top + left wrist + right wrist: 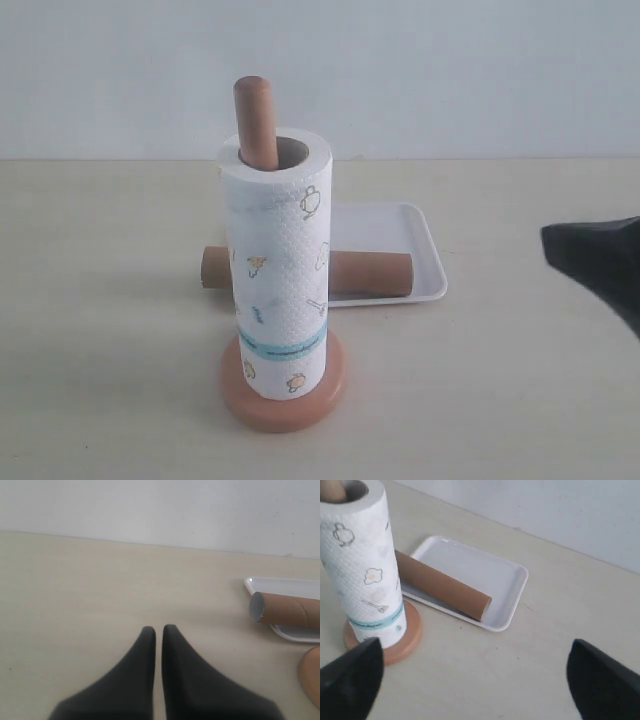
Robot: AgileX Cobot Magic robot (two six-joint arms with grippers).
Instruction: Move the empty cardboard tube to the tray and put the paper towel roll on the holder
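1. You see the paper towel roll (pixel 277 270) standing upright on the holder (pixel 283 405). Its teal band sits low, just above the round base, and the rounded top of the post (pixel 256 120) pokes out of the core.
2. Just behind the holder lies the tray (pixel 390 225), flat on the table (pixel 120 300). The near rim of the tray is close to the holder's base.
3. The empty cardboard tube (pixel 370 273) lies on its side along the tray's near edge, behind the holder. One end passes behind the roll and overhangs the tray's rim; the other end rests inside the tray.
4. Your left gripper (pixel 159 630) has its two dark fingers pressed almost together with nothing between them. It is over bare table, well apart from the holder, with the tube's open end off to one side.
5. Your right gripper (pixel 475 655) has its fingers spread wide and carries nothing. It is clear of the holder, touching neither roll nor tube.
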